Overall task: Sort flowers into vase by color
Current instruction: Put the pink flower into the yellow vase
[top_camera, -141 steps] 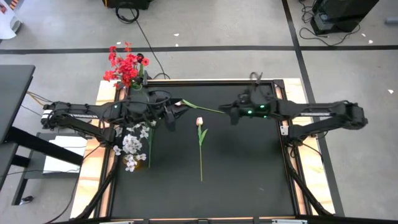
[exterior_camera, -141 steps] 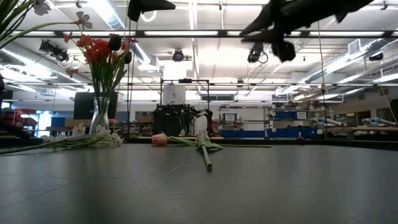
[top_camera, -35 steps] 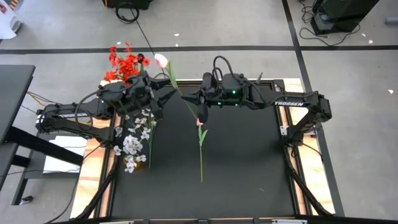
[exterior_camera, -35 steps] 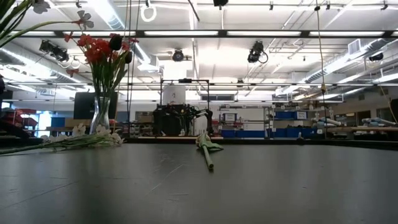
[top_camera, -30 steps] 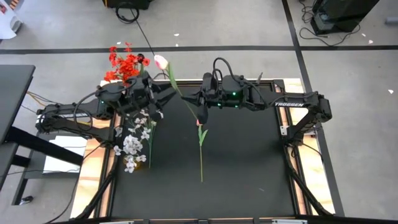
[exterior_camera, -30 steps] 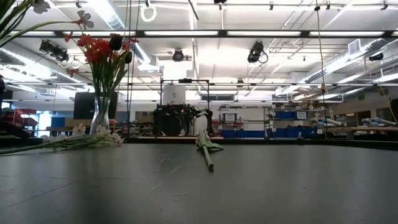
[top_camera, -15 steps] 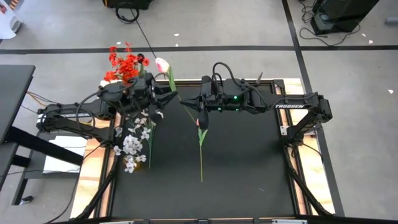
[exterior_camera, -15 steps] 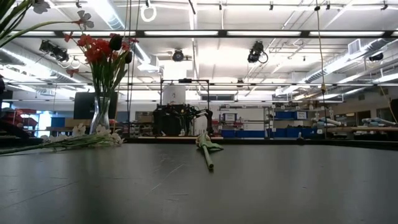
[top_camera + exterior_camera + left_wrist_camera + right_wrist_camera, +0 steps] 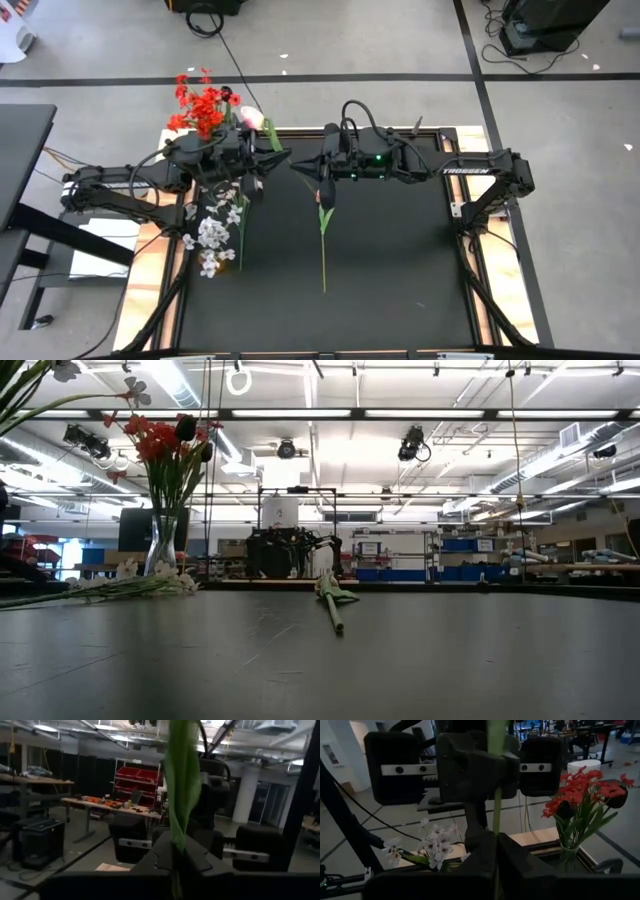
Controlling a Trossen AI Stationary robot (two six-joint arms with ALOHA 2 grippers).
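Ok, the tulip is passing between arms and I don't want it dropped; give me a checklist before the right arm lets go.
1. Left gripper shut on the pink tulip's stem: ok.
2. Right gripper clamped on the stem: ok.
3. Tulip bloom clear of the table: ok.
4. Vase of red flowers upright: ok.
5. Second tulip and white flowers lying clear of both arms: ok.

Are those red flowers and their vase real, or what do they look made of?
The red flowers look artificial, probably fabric or plastic: uniform saturated petals, stiff even green stems. The vase looks like clear glass: the stems and the room behind show through it, with bright glints. Neither can be confirmed by look alone.
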